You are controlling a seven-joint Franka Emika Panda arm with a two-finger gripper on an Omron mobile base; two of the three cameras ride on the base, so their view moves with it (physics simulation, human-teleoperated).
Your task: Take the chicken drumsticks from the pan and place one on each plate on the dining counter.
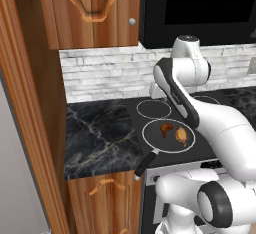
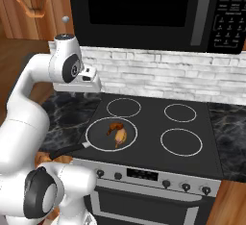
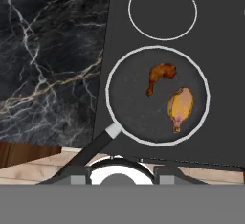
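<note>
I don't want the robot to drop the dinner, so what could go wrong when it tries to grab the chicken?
1. The dark reddish-brown drumstick and the lighter golden-orange drumstick lie close together in the round black frying pan, so the pincer might bump one while grabbing the other.
2. The pan's short black handle sticks out over the stove's front edge; a knock from the arm could shift the pan.

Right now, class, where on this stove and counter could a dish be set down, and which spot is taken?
Bare: the marble counter left of the stove, between the wall and the cabinet edge; the back-left burner behind the pan; both right-hand burners. Taken: the front-left burner, where the pan holds the dark drumstick and the golden drumstick, handle jutting out over the stove's front edge.
</note>
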